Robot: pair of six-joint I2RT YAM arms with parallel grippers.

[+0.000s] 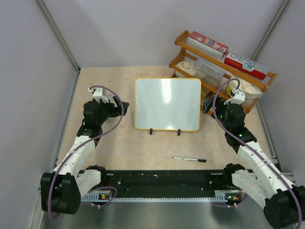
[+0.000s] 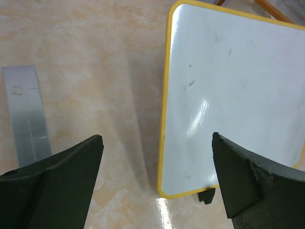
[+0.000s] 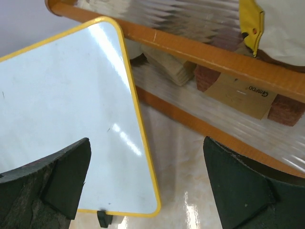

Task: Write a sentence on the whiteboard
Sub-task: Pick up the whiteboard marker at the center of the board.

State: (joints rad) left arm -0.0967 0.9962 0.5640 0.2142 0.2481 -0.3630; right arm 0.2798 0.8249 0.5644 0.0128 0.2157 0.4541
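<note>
1. Two tools on show, and both are spread wide with nothing in them. The left tool [image 2: 156,138] hangs over the bench [image 1: 143,148] at the left edge of the whiteboard [image 1: 167,104].
2. Across the way, the right tool [image 3: 147,140] has its jaws fully apart and empty, poised at the board's right edge.
3. The whiteboard sits mid-bench between the two arms, a yellow-orange rim running all round it and two small black feet [image 1: 151,131] at its near edge.
4. Its face is glossy white, catching streaks of glare, with a few faint specks in the wrist views.
5. A black marker [image 1: 189,159] lies flat on the bench in front of the board, toward the right arm, well apart from both tools.
6. At the far right corner stands a wooden rack [image 1: 265,75] loaded with red-and-white boxes [image 1: 208,43], just beside the board's upper right corner.
</note>
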